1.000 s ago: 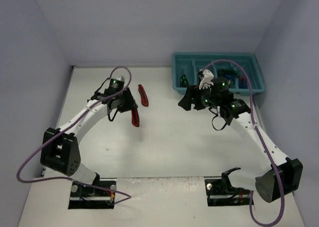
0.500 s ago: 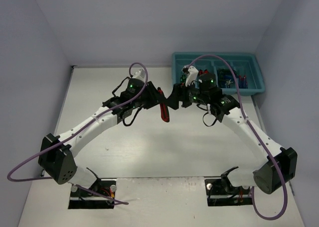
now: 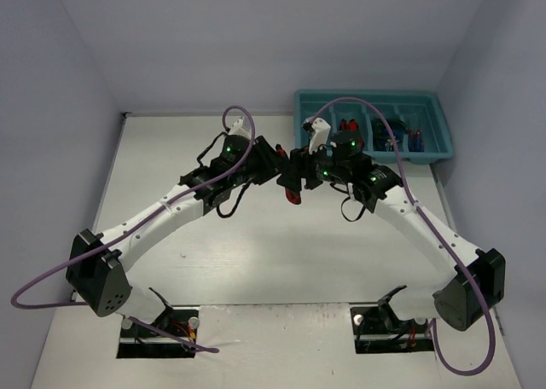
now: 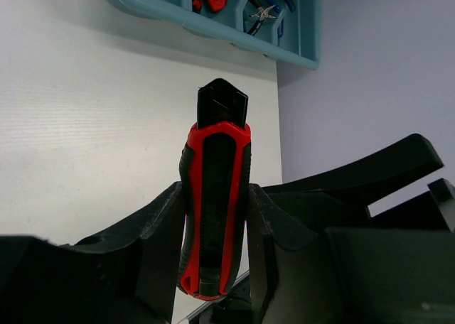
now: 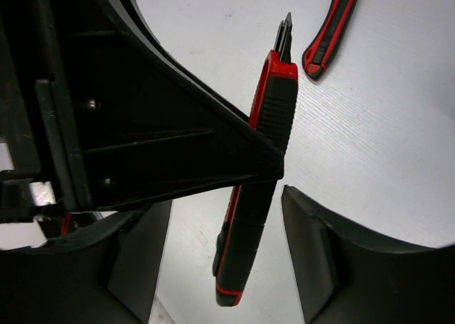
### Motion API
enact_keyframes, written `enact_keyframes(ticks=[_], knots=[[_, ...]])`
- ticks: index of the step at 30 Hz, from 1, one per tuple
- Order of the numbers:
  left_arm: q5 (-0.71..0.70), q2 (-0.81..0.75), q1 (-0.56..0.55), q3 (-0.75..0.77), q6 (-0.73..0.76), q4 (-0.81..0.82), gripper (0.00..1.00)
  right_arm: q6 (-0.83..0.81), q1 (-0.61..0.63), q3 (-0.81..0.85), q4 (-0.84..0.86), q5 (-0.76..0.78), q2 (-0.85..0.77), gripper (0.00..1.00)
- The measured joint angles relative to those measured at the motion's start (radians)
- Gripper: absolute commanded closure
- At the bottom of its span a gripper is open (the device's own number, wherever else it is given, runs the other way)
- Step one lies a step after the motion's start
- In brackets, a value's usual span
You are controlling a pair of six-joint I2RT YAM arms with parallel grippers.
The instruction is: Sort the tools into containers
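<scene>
My left gripper [image 3: 275,165] is shut on a red-and-black utility knife [image 3: 293,194] and holds it above the table's middle; the left wrist view [image 4: 215,192] shows the knife [image 4: 215,153] upright between its fingers. My right gripper [image 3: 292,177] is open and faces it. In the right wrist view [image 5: 224,221] its fingers stand either side of the knife's lower end [image 5: 249,231] with gaps on both sides. A second utility knife [image 5: 330,33] lies on the table, hidden in the top view. The teal tray [image 3: 367,95] stands at the back right and holds several tools.
The tray's near rim [image 4: 227,34] shows in the left wrist view, with red knives and blue-handled pliers inside. Grey walls close in the table on the left, back and right. Purple cables loop over both arms.
My left arm has swung right, carrying the knife to the table's middle. My right gripper has come left from the tray, and its open fingers now flank the knife.
</scene>
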Motion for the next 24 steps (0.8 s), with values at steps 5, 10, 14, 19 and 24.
enact_keyframes(ticks=[5,10,14,19,24], knots=[[0.019,0.004,0.000,0.032,0.001,-0.014,1.00,-0.002,0.013,0.000,0.001,0.031,0.037,0.86],[0.033,0.016,0.005,0.075,0.035,-0.041,0.57,0.003,0.018,0.007,0.010,0.088,0.045,1.00],[0.047,0.031,0.025,0.099,0.062,-0.060,0.40,-0.007,0.015,0.010,0.007,0.121,0.049,1.00],[-0.004,0.024,0.097,0.115,0.149,-0.170,0.34,-0.026,-0.058,0.062,0.006,0.144,0.127,1.00],[-0.133,-0.045,0.203,0.083,0.263,-0.333,0.32,-0.078,-0.216,0.202,-0.005,0.186,0.299,1.00]])
